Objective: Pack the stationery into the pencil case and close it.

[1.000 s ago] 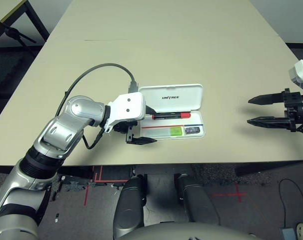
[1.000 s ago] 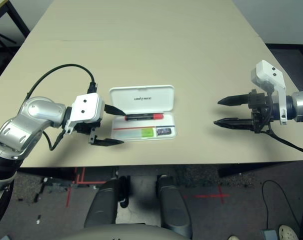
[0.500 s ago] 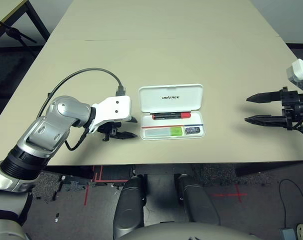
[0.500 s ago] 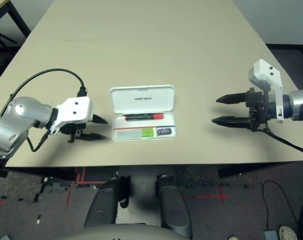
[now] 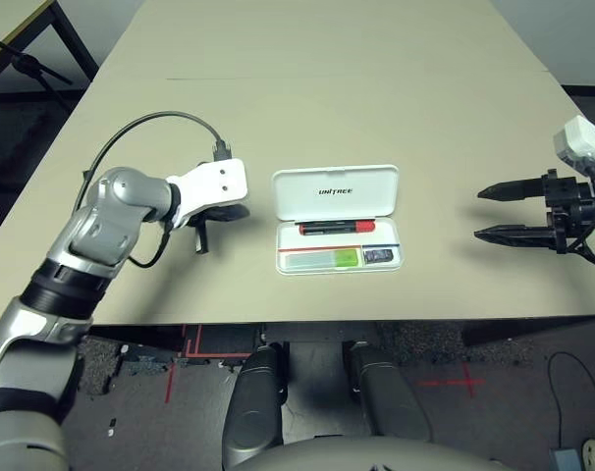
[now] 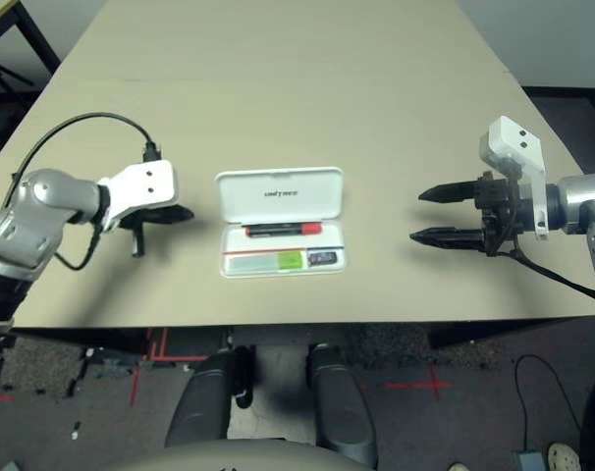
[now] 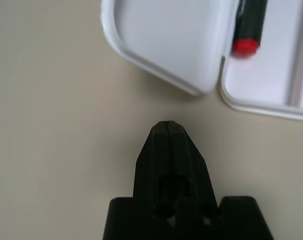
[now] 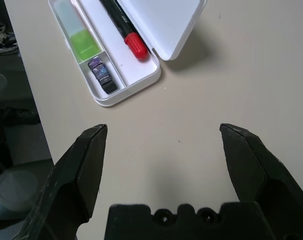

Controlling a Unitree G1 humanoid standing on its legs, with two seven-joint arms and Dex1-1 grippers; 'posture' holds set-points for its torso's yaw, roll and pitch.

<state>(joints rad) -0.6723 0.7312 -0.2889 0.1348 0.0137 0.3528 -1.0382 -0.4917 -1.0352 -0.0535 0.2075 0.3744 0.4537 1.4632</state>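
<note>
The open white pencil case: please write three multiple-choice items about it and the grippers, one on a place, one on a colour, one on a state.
1. Where does the black marker with red end lie?
A) On the bare table
B) In the case's compartment nearest the lid
C) On the lid

2. What colour is the block beside the small dark patterned cylinder?
A) Green
B) Orange
C) Brown

3. How do the grippers stand?
A) Both shut
B) Left open, right shut
C) Left shut, right open

1 B: the black marker with red end lies along the hinge side of the white plastic case.
2 A: the green block adjoins the dark patterned cylinder.
3 C: the left gripper has its fingers together; the right gripper has them wide apart.
</note>
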